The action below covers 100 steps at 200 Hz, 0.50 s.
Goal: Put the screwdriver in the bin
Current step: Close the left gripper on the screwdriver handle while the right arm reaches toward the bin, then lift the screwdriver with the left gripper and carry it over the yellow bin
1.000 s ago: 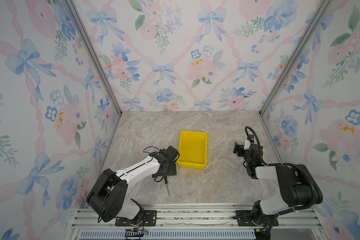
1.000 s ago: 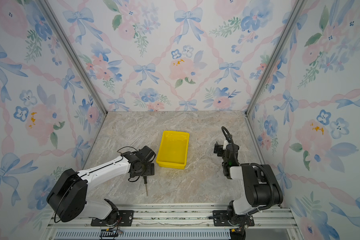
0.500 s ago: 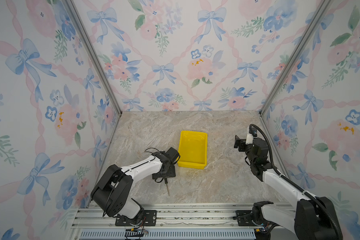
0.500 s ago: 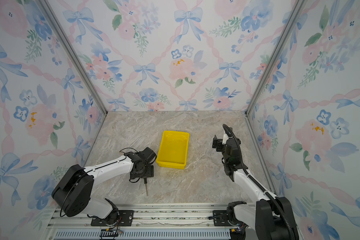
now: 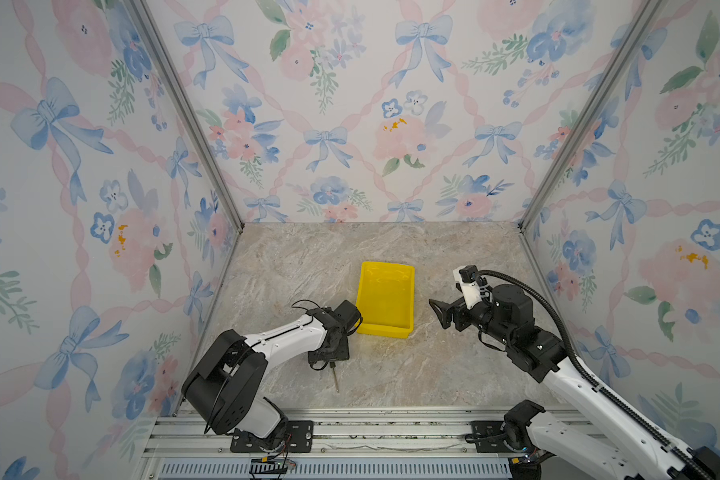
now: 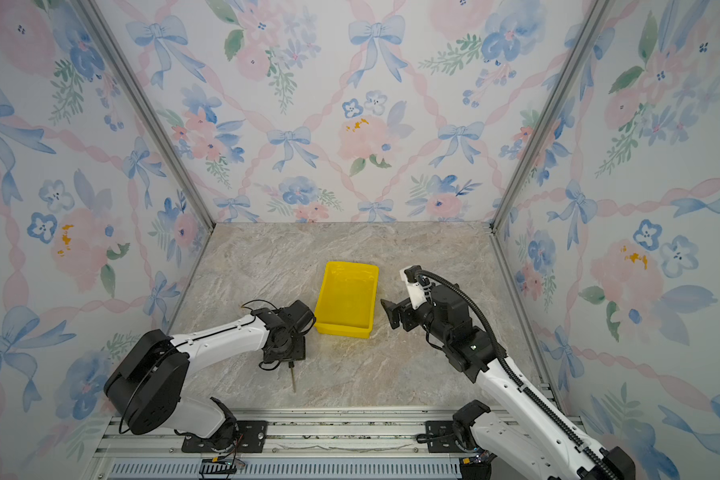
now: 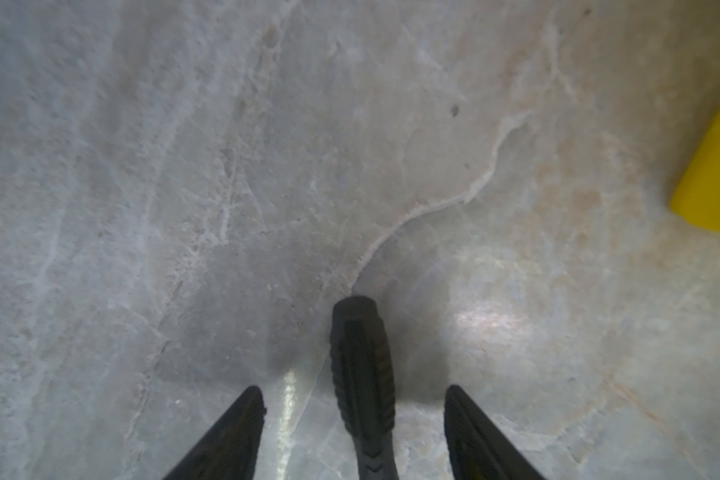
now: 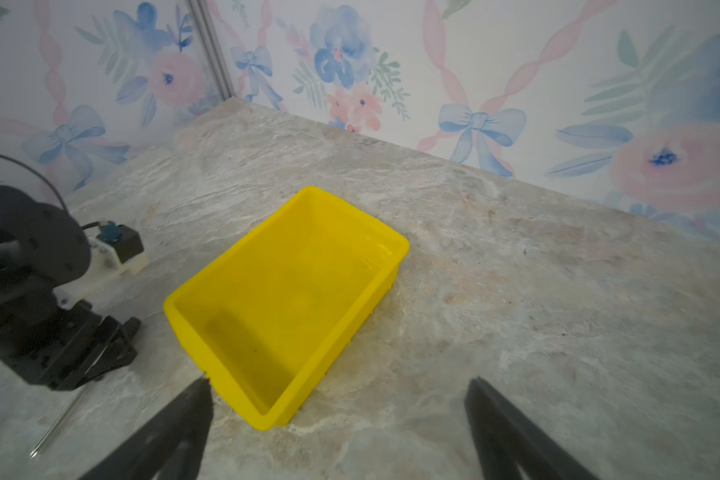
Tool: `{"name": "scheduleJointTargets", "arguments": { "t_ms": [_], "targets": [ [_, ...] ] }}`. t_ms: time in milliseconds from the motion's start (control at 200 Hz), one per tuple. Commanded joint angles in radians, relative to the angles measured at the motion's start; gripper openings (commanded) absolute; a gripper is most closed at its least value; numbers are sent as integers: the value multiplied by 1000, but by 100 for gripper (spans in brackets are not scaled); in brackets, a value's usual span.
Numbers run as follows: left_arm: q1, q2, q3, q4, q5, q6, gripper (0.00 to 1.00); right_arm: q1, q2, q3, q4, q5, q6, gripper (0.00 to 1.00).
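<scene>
In both top views, your left gripper is pointing down at the marble table in the lower middle of the frame, just left of the yellow bin's near corner. The screwdriver is lying on the table. Its thin shaft is sticking out below the gripper toward the bottom edge, and the handle is hidden under the gripper. From up here you cannot tell whether anything is pinching it. Your right gripper is hanging to the right of the bin, clear of it, and aiming at its right wall.

In the left wrist view, the black handle is lying between the two fingers at the bottom of the frame. Bare table is showing on both sides, so the jaws are standing spread and gripping nothing. A yellow corner of the bin is peeking in at the right edge.

In the right wrist view, the right gripper's fingers are standing wide apart at the bottom corners, with nothing between them. The bin is sitting mid-frame with only a shadow inside. At the lower left, the shaft is running out from under the left gripper.
</scene>
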<state>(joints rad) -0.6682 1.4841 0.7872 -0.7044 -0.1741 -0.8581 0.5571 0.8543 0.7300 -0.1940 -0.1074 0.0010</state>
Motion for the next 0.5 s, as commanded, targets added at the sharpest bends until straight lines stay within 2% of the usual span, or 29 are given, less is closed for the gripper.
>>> {"name": "scheduleJointTargets", "arguments": {
  "t_ms": [0, 145, 495],
  "targets": [
    [-7, -1, -11, -10, -9, -22, 66, 73, -29, 67, -169, -150, -97, 97],
    [-8, 17, -8, -5, -18, -31, 56, 175, -19, 72, -277, -133, -174, 97],
    [-21, 39, -19, 19, -31, -68, 31, 267, 11, 59, -220, -109, -95, 97]
  ]
}}
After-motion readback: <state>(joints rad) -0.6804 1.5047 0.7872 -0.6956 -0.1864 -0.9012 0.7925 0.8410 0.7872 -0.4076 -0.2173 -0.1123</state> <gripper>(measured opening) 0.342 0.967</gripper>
